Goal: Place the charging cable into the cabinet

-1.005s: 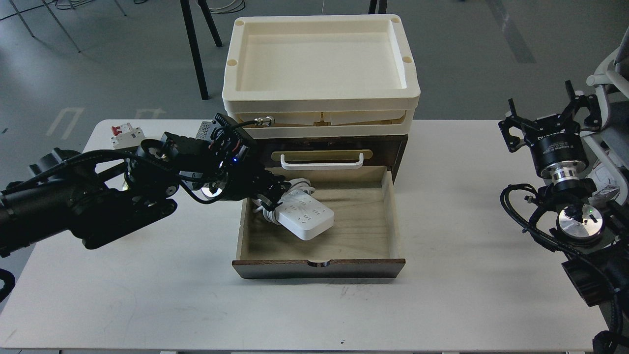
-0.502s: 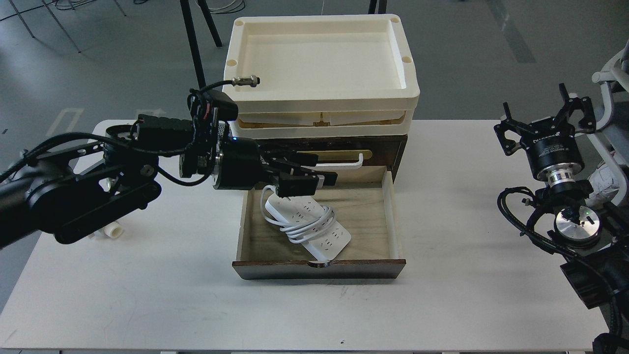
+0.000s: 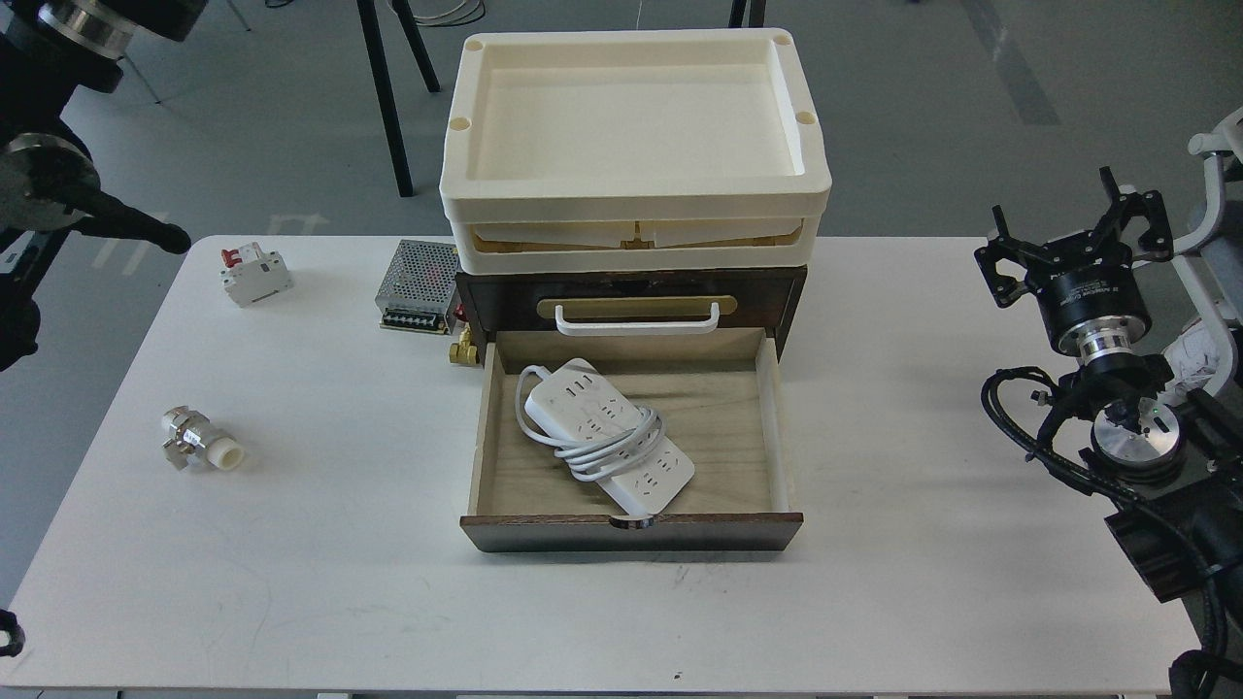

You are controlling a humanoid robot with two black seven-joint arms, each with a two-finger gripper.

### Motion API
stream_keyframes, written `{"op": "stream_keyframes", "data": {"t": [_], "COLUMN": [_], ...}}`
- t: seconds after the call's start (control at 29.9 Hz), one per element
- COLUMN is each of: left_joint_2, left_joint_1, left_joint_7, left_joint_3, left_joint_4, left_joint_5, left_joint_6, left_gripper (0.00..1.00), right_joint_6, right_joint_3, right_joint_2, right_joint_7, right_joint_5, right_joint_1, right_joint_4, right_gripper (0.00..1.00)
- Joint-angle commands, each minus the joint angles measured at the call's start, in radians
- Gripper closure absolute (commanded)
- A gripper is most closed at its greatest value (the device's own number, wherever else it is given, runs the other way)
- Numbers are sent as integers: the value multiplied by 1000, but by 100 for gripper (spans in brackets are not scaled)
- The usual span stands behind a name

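Observation:
The charging cable, a white power strip with its cord wrapped around the middle, lies diagonally inside the open light wood drawer. The drawer is pulled out of the dark brown cabinet, which carries a cream tray on top. Only thick parts of my left arm show at the top left edge; its gripper is out of view. My right gripper is at the far right, off the table's right side, fingers spread and empty, far from the drawer.
A white circuit breaker with a red switch and a perforated metal power-supply box sit at the back left. A brass fitting lies by the drawer's left corner. A small silver and white fitting lies at the left.
My left gripper let go of the power strip, which dropped into the drawer. The left arm then pulled back up and out to the top left. The right arm barely moved.

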Motion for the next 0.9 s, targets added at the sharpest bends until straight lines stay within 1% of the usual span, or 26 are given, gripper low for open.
{"op": "stream_keyframes", "data": {"t": [0.0, 0.1, 0.2, 0.37, 0.47, 0.54, 0.6, 0.87], "left_joint_2": [-19, -83, -131, -172, -224, -256, -281, -344], "left_joint_1": [50, 111, 173, 231, 245, 245, 247, 262], "left_joint_7": [26, 36, 61, 79, 115, 127, 125, 119], "left_joint_3": [3, 3, -2, -2, -2, -2, -2, -2], "left_joint_4": [172, 266, 330, 430, 494, 534, 551, 554], "left_joint_5": [-220, -321, -344, -358, -359, -359, -359, -359], "left_joint_6": [-4, -4, -4, -4, -4, -4, -4, -4], "left_gripper": [1, 1, 1, 1, 1, 1, 1, 0], "right_joint_6": [-9, -17, -18, -32, -32, -28, -23, -29], "right_joint_3": [0, 2, 2, 10, 17, 20, 20, 22], "right_joint_2": [1, 1, 1, 2, 2, 2, 2, 2], "right_joint_7": [-22, -48, -65, -65, -63, -60, -62, -55], "right_joint_5": [2, 3, 3, 5, 5, 5, 5, 5], "right_joint_1": [2, 2, 3, 3, 3, 3, 2, 9], "right_joint_4": [-2, -2, 0, 0, 0, 1, 1, 3], "right_gripper": [0, 0, 0, 0, 0, 0, 0, 0]}}
